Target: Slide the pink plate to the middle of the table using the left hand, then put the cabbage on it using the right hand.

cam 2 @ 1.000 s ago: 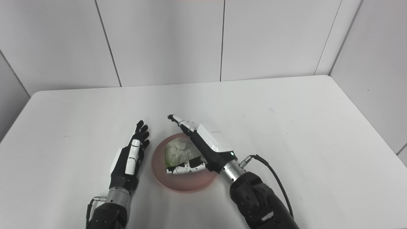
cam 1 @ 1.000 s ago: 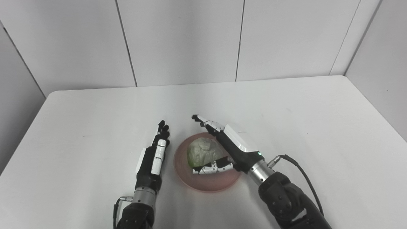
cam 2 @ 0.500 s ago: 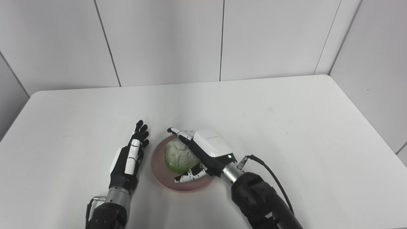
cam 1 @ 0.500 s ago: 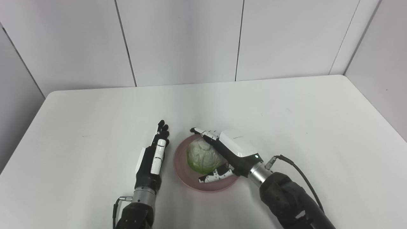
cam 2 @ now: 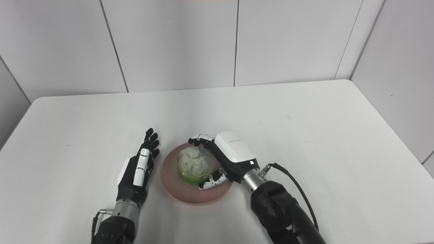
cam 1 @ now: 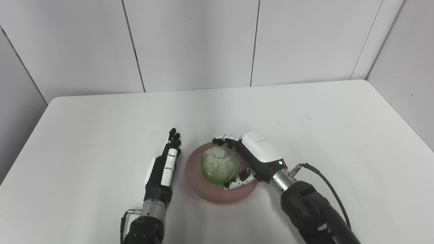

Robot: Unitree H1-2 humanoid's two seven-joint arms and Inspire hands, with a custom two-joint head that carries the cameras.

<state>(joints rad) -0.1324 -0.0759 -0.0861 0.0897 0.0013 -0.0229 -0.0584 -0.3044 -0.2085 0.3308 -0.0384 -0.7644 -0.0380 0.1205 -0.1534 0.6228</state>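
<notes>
On the near middle of the white rectangular table we see a round, shallow pink plate with a pale green and white head of cabbage sitting on it, a little toward the plate's far side. Our right hand, black with a white back shell, lies against the cabbage's right side. Its fingers curl over the far top of the cabbage and its thumb reaches under the near right of it, so the hand wraps the cabbage from the right; the fingers are bent and close together, touching or almost touching the leaves. We cannot tell how firmly they press. A small green light shows on the wrist end of the shell, and a black cable loops off the metal wrist to the right.

Our left hand rests just left of the plate, close beside its rim but apart from it as far as we can see. It holds nothing. Its fingers are straight and pressed together, pointing toward the far edge of the table, with the thumb laid along the side facing the plate.

Beyond the table stand pale grey wall panels.
</notes>
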